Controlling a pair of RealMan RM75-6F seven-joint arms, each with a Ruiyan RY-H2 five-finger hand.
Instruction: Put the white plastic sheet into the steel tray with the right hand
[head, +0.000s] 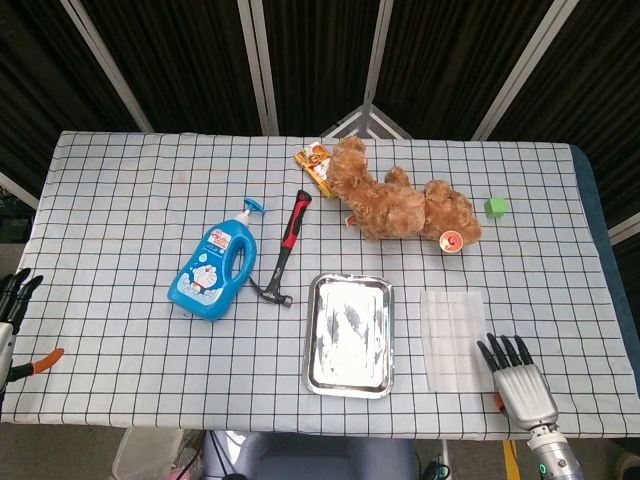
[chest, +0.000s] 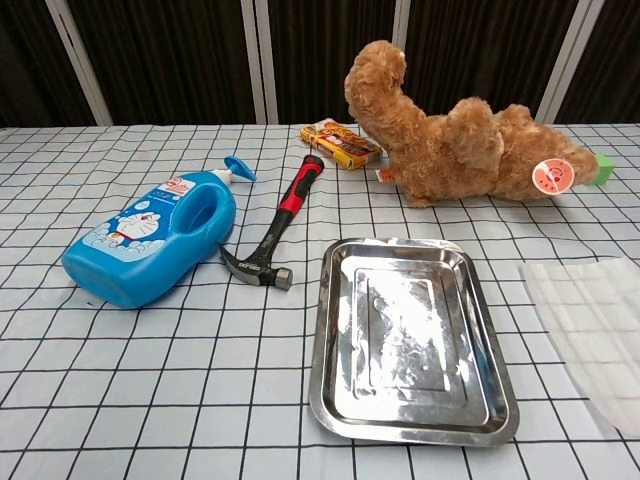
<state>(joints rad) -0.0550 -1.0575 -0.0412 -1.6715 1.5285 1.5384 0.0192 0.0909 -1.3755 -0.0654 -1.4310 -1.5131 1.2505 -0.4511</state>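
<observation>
The white plastic sheet (head: 453, 337) lies flat on the checked cloth, just right of the steel tray (head: 349, 334); in the chest view the sheet (chest: 595, 325) runs off the right edge beside the tray (chest: 410, 340). My right hand (head: 521, 384) hovers at the table's front right corner, just right of the sheet's near corner, fingers spread and holding nothing. My left hand (head: 12, 300) shows its dark fingers and orange thumb at the far left edge, the thumb over the table, empty. Neither hand appears in the chest view.
A blue bottle (head: 214, 268) and a red-handled hammer (head: 284, 252) lie left of the tray. A brown teddy bear (head: 400, 203), a snack packet (head: 315, 163) and a green cube (head: 495, 207) sit behind. My left hand's orange thumb (head: 35, 362) pokes in at the left edge.
</observation>
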